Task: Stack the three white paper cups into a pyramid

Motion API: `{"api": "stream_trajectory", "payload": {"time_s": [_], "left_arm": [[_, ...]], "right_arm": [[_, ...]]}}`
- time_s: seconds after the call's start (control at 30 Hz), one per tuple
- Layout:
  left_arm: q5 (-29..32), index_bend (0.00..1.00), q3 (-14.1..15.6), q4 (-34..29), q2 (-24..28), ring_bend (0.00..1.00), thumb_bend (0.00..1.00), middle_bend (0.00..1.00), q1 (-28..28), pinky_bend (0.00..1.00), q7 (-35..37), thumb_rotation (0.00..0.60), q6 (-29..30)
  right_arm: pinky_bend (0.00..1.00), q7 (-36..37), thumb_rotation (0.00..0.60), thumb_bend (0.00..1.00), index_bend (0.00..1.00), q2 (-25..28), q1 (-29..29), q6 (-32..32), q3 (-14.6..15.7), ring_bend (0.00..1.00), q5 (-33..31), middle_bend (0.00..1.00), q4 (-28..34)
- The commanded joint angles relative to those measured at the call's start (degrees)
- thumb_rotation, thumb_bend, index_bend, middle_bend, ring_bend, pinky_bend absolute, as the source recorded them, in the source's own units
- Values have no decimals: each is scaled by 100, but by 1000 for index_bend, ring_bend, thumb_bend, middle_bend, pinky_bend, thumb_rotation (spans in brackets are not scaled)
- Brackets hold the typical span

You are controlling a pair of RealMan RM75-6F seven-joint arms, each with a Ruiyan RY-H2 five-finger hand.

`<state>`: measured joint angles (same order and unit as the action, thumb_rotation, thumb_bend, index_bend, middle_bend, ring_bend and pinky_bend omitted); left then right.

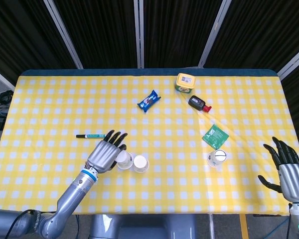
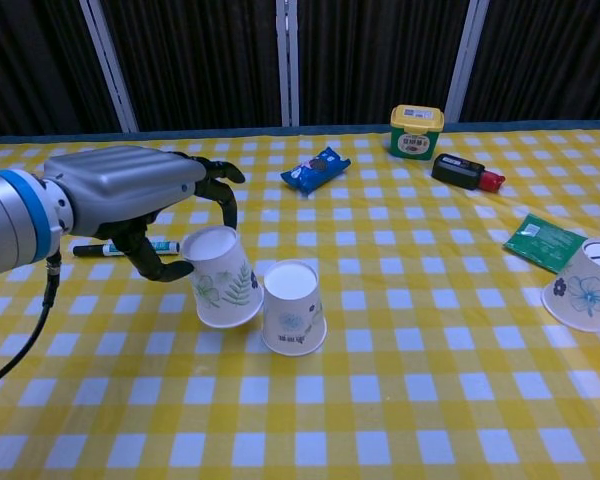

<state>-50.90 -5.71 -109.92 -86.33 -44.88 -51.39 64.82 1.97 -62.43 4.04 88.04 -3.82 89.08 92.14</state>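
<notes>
Yellow-checked worktop [image 1: 50, 89] is bearing a centre cup [image 2: 294, 309]; left robot hand [image 2: 130, 195] is gripping a fern-print cup [image 2: 220, 277] at its nine o'clock, best lowered flat, rims touching.

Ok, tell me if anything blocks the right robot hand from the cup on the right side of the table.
Nothing visible does. The right robot hand hovers open over the table near its right edge, and only bare tablecloth lies between it and the cup. The green packet sits just behind the cup, out of the path.
</notes>
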Motion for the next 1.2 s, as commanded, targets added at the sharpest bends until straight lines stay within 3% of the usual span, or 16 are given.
{"api": "stream_trajectory", "payload": {"time_s": [0.03,0.43,0.53,0.6,0.67,0.73,0.97,1.2], "left_arm": [[176,433,40,99,-237,0,460,0,-120,0,-199,600,95],[335,411,171,160,-502,0,455,0,-231,0,-358,600,232],[361,268,218,143,-486,0,414,0,-247,0,-385,600,225],[387,82,263,117,-456,0,340,0,-257,0,-415,600,214],[379,8,289,81,-424,0,302,0,-252,0,-406,600,225],[308,0,320,35,-372,0,280,0,-220,0,-364,600,283],[-418,0,569,-208,42,0,253,0,123,0,133,600,640],[-1899,0,1196,-299,933,0,253,0,1002,0,1060,600,1633]], "right_arm": [[129,44,600,63,160,14,-2,6,-6,0,-1,0,-6],[127,22,600,63,157,4,7,-27,5,0,3,0,-10],[124,-4,600,63,153,-3,9,-38,10,0,1,0,-6],[123,-18,600,63,152,-7,11,-55,15,0,-7,0,-2],[122,-20,600,63,151,-10,14,-69,15,0,-18,0,-5],[121,-32,600,63,151,-14,18,-88,15,0,-35,0,-13],[111,-93,600,64,150,-38,32,-163,24,0,-86,0,-43],[53,-369,600,64,132,44,99,-591,128,0,-306,0,152]]}}
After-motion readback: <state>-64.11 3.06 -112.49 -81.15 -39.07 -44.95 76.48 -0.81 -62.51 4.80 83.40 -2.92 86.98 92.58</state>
